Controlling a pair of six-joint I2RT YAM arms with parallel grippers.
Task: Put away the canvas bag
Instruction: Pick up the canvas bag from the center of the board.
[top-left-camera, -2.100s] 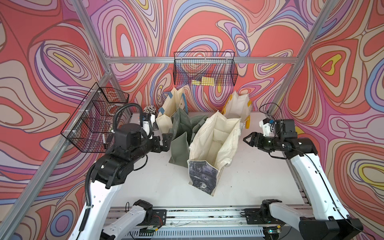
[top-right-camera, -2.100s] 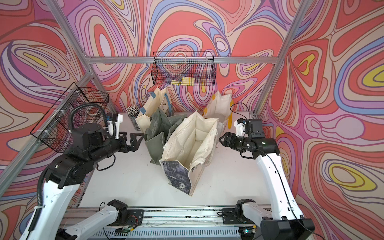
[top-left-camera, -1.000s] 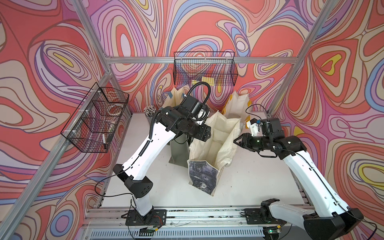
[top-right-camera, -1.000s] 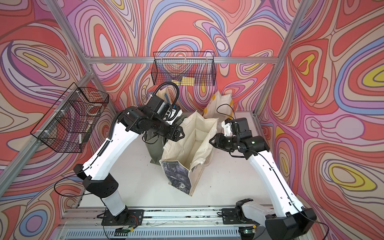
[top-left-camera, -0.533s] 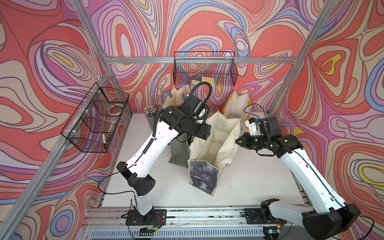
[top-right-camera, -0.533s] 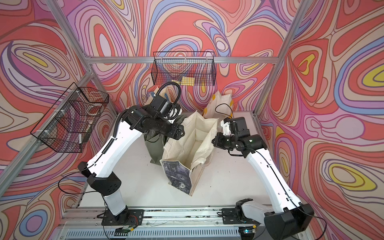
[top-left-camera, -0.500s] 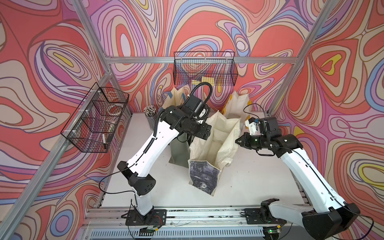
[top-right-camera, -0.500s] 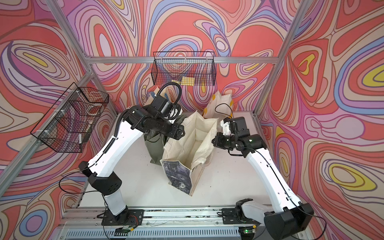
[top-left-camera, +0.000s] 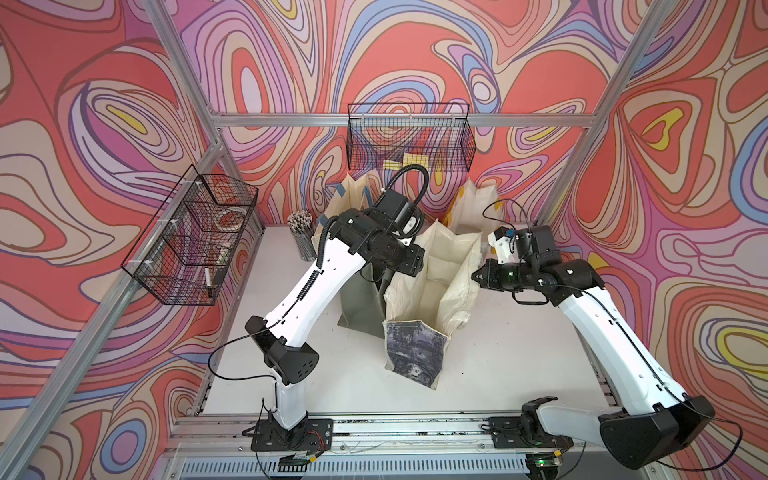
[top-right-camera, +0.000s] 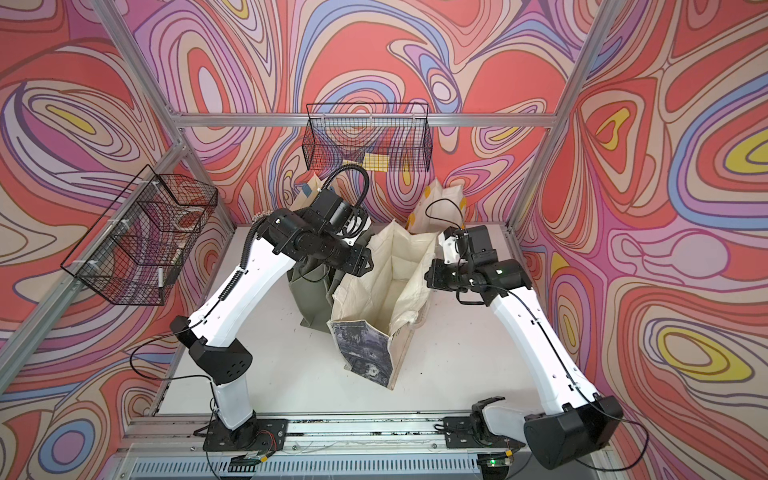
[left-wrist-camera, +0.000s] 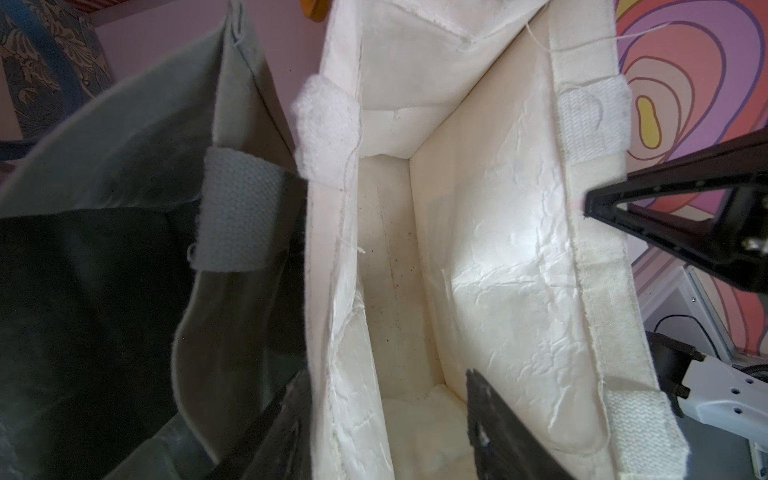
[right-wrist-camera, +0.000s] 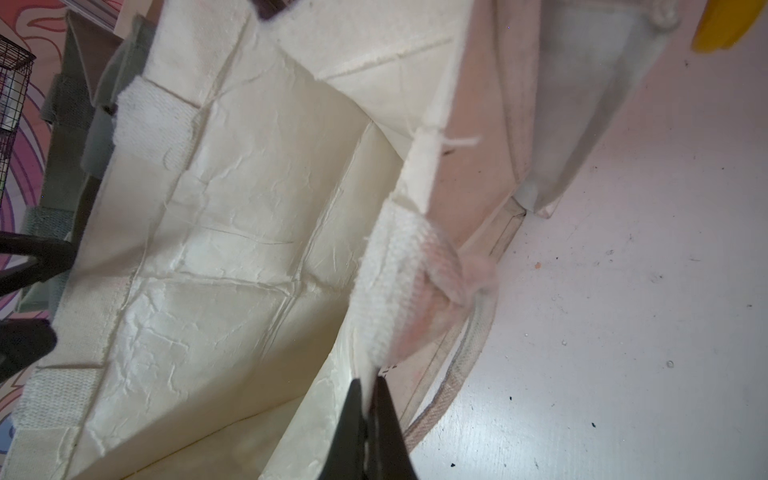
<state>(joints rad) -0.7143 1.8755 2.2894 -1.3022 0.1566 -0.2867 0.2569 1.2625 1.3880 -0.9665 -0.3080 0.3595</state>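
The canvas bag (top-left-camera: 415, 361) is newly pinched at one rim by the shut right claw (right-wrist-camera: 368, 409) and straddled opposite by the part-open left claw (left-wrist-camera: 384, 382), seemingly readied for lifting.

left arm (top-left-camera: 316, 291) stretched forward, wrist tipped down, left gripper (left-wrist-camera: 374, 415) jaws apart. right arm (top-left-camera: 602, 332) angled inward, right gripper (right-wrist-camera: 368, 399) pinched tight on canvas bag (right-wrist-camera: 232, 249) rim.

Walls (top-left-camera: 415, 54) covered in swirling red, pink, purple, blue and yellow bands enclose a white bench (top-left-camera: 519, 332). A silver metal frame (top-left-camera: 291, 120) runs along the corners. One black wire basket (top-left-camera: 409, 143) hangs on the back bar, a second basket (top-left-camera: 191, 237) on the left side bar. The light is bright and even.
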